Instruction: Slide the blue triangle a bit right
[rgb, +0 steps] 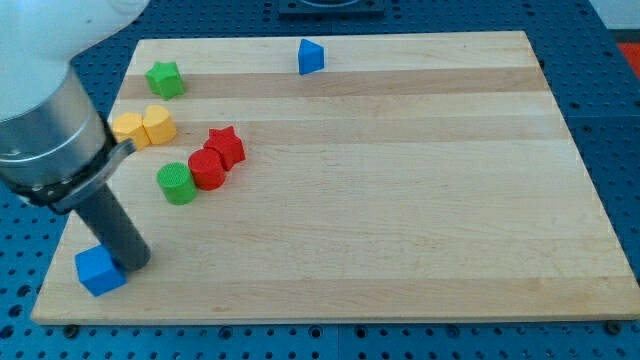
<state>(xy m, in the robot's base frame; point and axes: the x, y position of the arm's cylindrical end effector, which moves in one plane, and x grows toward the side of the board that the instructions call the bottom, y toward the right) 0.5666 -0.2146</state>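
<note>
Approach step: my tip (137, 264) touches the blue cube (99, 270) (no fingers here); swing to the blue triangle's (311, 56) nine o'clock.

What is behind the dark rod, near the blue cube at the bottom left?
My tip rests just right of the blue cube, touching or nearly so. Behind the rod, there is bare wooden board. Besides the cube, only bare wooden board shows around the tip.
</note>
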